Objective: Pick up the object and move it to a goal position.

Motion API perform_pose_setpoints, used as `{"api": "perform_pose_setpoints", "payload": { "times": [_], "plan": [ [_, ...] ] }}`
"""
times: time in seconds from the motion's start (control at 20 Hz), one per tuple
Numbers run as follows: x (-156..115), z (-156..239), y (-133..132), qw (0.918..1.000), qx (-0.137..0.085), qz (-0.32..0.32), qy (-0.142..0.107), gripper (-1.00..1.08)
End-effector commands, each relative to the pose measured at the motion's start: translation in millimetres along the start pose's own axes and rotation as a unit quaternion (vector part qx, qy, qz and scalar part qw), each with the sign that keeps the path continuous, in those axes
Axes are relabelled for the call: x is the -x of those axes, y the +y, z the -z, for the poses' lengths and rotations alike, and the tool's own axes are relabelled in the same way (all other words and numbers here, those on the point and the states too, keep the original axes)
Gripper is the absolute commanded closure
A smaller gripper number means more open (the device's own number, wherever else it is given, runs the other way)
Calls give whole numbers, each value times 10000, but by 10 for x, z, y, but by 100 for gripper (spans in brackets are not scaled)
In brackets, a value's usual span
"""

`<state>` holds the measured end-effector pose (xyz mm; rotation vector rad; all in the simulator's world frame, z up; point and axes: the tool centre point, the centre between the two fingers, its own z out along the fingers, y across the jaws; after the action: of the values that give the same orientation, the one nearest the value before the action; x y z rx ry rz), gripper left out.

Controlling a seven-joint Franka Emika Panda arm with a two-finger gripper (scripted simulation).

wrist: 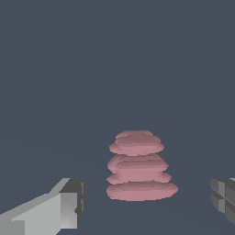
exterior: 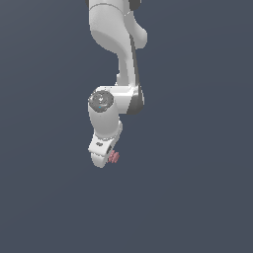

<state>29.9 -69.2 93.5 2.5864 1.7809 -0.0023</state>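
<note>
In the wrist view we see, from left to right, one grey finger [wrist: 69, 202] of the gripper [wrist: 149, 199], then the pink-red ribbed object [wrist: 140, 167], then the edge of the other finger [wrist: 224, 197]. The gripper is spread wide, with clear space between each finger and the object, so nothing is pinched yet. The object stands between the fingers, nearer the first one. In the exterior view it peeks out just beside the white robot hand [exterior: 104, 143], on that view's right. We judge the risks to be these: the nearer finger may reach the object first and shove or tip it; its lumpy ribs may let it slip or twist when squeezed. Whether the fingers are low enough for a sound grip we cannot tell.
</note>
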Motion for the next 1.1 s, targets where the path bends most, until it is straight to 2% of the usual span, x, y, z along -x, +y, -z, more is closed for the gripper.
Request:
{"api": "perform_pose_setpoints", "payload": {
  "times": [0.0, 0.4, 0.8, 1.05],
  "plan": [
    [3, -13, 5, 9999, 0, 102, 7, -92],
    [8, -55, 6, 9999, -2, 132, 8, -92],
    [9, -429, -6, 9999, -2, 151, 9, -92],
    [6, -522, 5, 9999, -2, 154, 9, -92]
  ]
}}
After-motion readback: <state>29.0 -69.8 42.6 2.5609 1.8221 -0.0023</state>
